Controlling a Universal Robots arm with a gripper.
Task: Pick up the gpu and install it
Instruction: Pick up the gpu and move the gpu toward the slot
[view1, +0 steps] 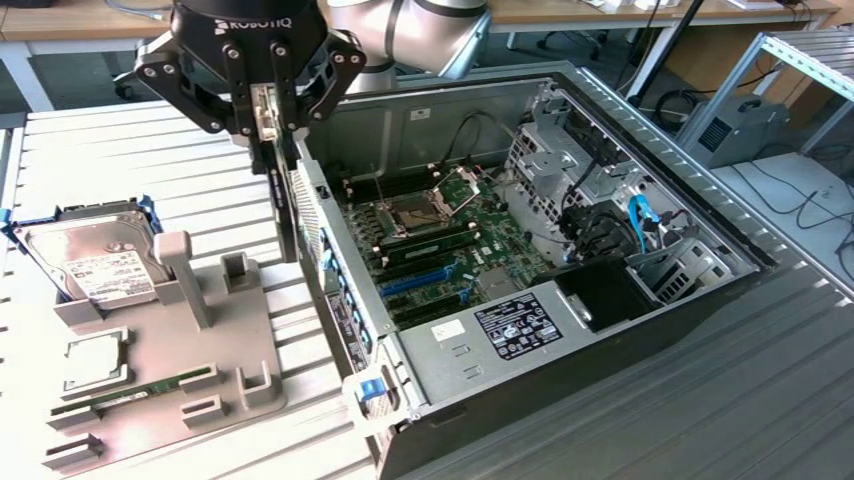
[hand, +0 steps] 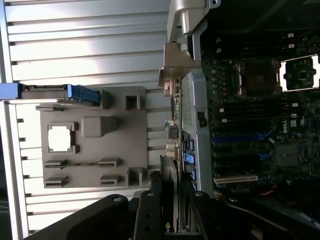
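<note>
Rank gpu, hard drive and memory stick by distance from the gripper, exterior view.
1. gpu: clamped in the gripper, hanging from it.
2. hard drive: far end of the tray, exterior view's left.
3. memory stick: lying at the tray's near end, lower left.

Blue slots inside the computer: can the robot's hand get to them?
Probably yes. The computer is open and nothing covers the blue slots. The hand, gripping the card, hangs just outside the computer's wall, so it would have to clear that wall first.
</note>
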